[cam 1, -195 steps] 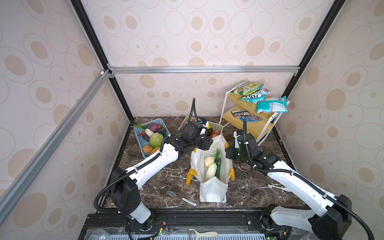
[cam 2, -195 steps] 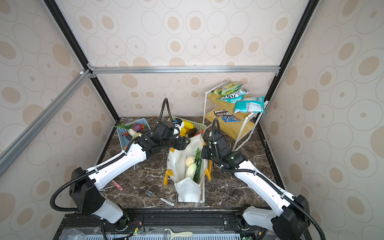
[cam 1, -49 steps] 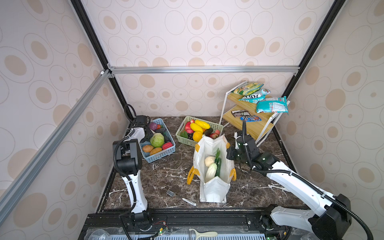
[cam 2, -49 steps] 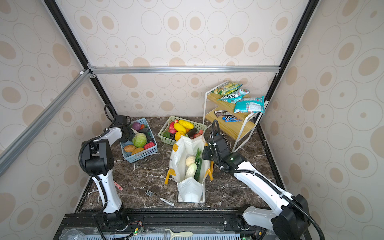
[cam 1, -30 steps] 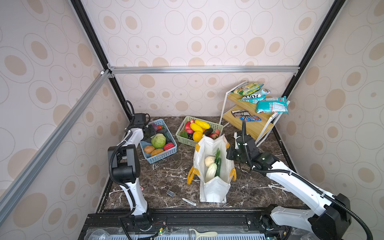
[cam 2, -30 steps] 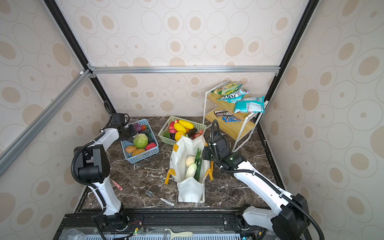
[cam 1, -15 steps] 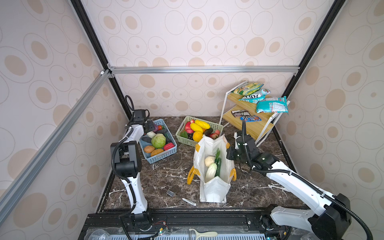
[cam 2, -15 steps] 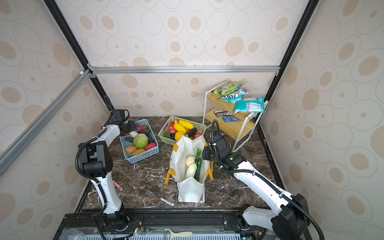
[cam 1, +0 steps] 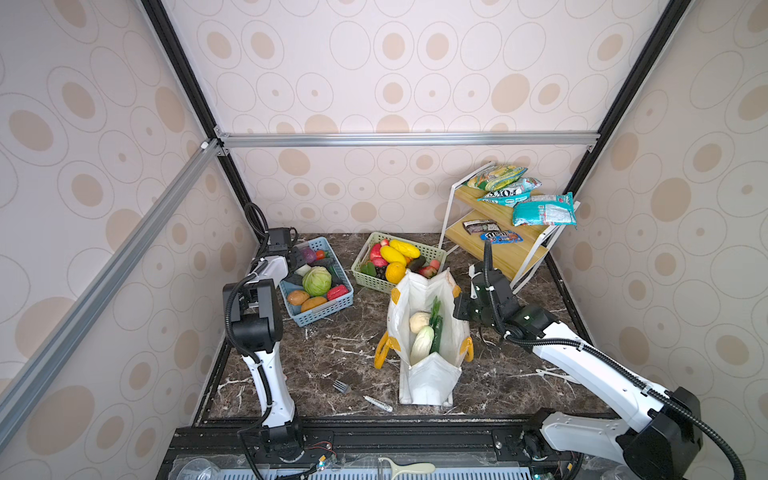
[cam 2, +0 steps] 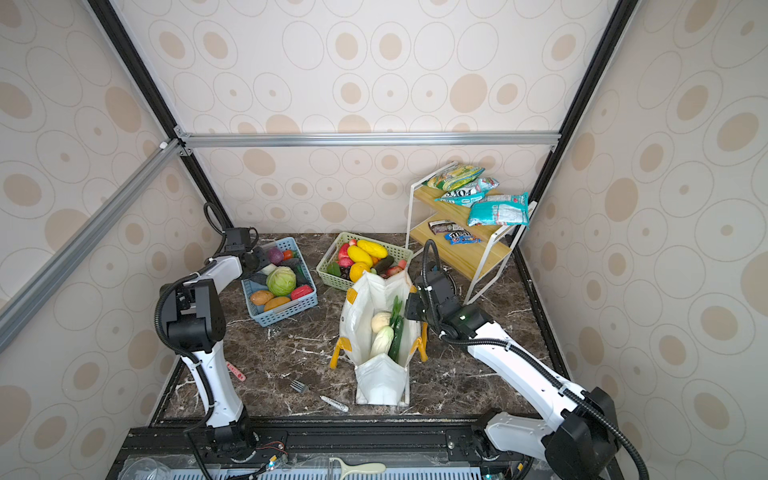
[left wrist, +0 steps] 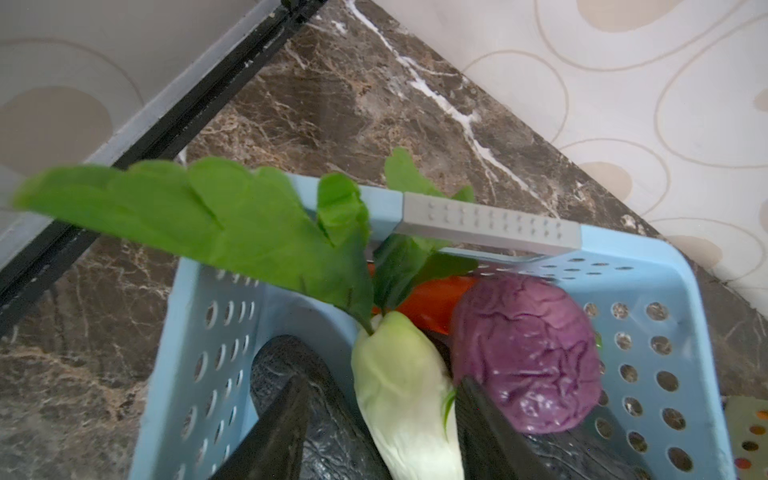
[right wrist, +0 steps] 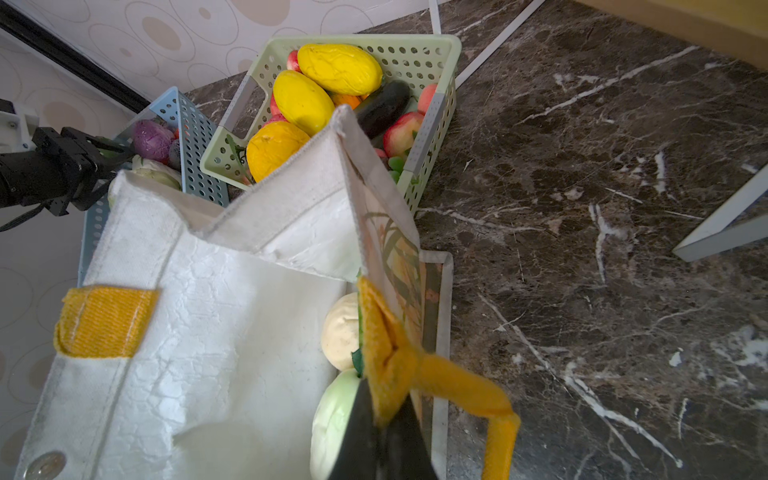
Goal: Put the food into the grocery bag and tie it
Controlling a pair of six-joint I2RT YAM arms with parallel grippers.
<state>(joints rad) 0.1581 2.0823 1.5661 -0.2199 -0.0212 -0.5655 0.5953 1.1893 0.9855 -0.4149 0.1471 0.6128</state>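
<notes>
The white grocery bag [cam 1: 430,378] [cam 2: 380,382] stands open mid-table. Inside it lie a beige knobbly ball [cam 1: 419,321] [right wrist: 340,332], a pale cabbage [cam 1: 420,350] [right wrist: 332,419] and a dark green cucumber [cam 1: 437,336]. My right gripper [cam 1: 458,308] [right wrist: 384,415] is shut on the bag's yellow handle strap [right wrist: 390,357] at its right rim. My left gripper [cam 1: 297,259] [left wrist: 380,384] is open inside the blue basket [cam 1: 328,313]. Its fingers straddle a white-green leafy vegetable [left wrist: 399,382] with broad green leaves [left wrist: 208,220]; one finger touches it, the other stands apart.
A purple cabbage [left wrist: 523,353], a red-orange piece [left wrist: 432,299] and a dark vegetable [left wrist: 328,399] crowd the leafy one. A green basket [cam 1: 432,251] of fruit stands behind the bag. A shelf rack [cam 1: 511,249] with snack packets fills the back right. A fork [cam 1: 343,386] lies near the front.
My left gripper has shifted a little at the back corner of the blue basket. The right arm and the bag have not moved.
</notes>
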